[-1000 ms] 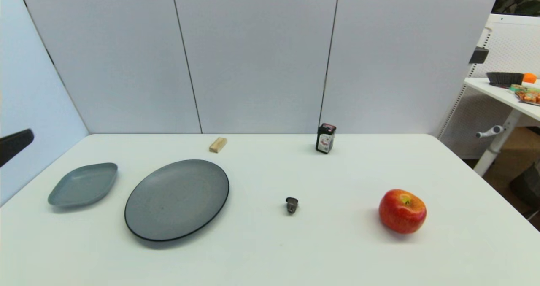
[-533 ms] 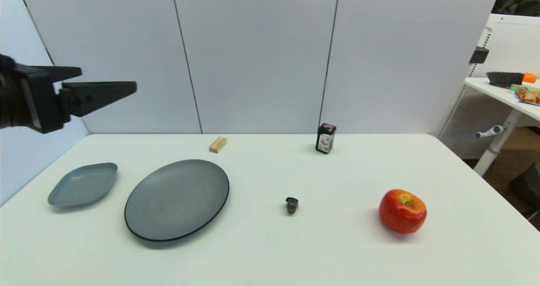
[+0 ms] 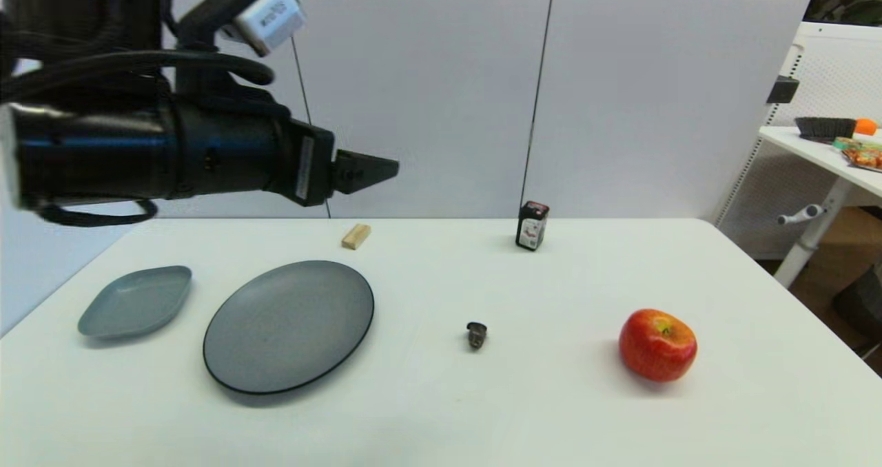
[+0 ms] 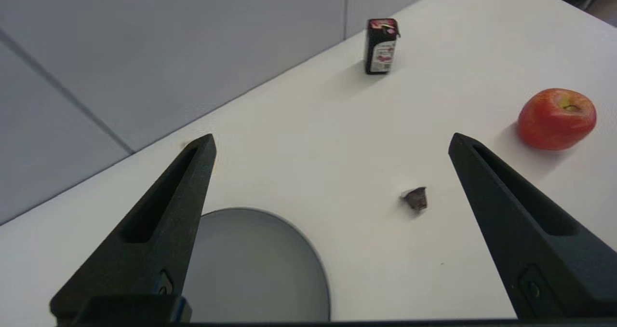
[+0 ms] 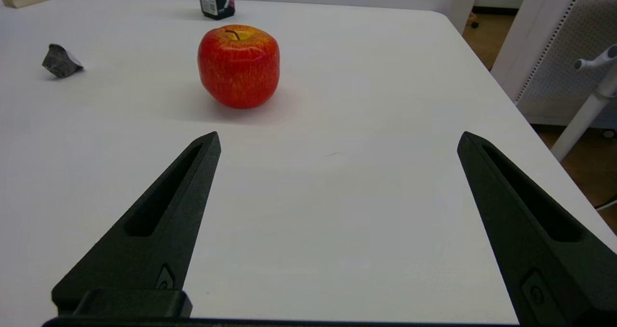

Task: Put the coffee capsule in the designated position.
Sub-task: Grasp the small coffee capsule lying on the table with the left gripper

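Note:
The coffee capsule [image 3: 476, 334] is a tiny dark grey-brown cup lying on its side on the white table, between the round plate and the apple. It also shows in the left wrist view [image 4: 416, 199] and the right wrist view [image 5: 61, 61]. My left gripper [image 3: 386, 171] hangs high above the table's back left, over the round plate, well apart from the capsule. Its fingers stand wide open and empty in the left wrist view [image 4: 331, 139]. My right gripper [image 5: 338, 136] is open and empty, low over the table's near right, on the near side of the apple.
A round dark grey plate [image 3: 288, 326] and a small grey-blue dish [image 3: 136, 302] lie at the left. A wooden block [image 3: 356, 236] and a black box with a white label [image 3: 532, 226] stand near the back wall. A red apple [image 3: 657, 344] sits at the right.
My left arm has swung in from the picture's left edge, reaching right over the plates. The capsule and the other objects have not moved.

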Robot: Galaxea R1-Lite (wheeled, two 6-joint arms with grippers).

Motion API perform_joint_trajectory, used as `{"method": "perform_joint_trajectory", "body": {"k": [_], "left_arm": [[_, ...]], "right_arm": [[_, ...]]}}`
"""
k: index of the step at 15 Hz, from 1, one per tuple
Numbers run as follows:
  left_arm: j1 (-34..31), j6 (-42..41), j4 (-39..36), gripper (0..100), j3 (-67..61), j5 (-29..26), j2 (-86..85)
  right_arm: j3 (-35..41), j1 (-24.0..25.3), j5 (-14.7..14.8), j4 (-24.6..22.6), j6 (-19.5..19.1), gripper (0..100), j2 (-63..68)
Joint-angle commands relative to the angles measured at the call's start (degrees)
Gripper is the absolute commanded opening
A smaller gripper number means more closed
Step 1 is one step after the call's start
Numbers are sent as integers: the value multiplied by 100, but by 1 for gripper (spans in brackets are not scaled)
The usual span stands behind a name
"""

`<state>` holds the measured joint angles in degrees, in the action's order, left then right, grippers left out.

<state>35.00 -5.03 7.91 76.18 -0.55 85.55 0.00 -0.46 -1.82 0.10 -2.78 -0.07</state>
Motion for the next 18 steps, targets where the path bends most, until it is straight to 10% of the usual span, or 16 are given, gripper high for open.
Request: {"method": "perform_joint_trajectory", "body": {"k": [1,8,12,18], "left_arm": [[578,873,580,100,881,28,1403],[859,1347,2408,100,1567,1145,2202],[1527,3017,3243,100,2173,1408,2624],[1774,3650,3287,100,2384,1839,3231]], "right_arm": [[0,2,-3,8,-3,100,-10],[0,2,-3,-1,-3,100,7],[0,2,-3,-1,-3,100,-10],[0,2,-3,-1,-3,100,-10]]}}
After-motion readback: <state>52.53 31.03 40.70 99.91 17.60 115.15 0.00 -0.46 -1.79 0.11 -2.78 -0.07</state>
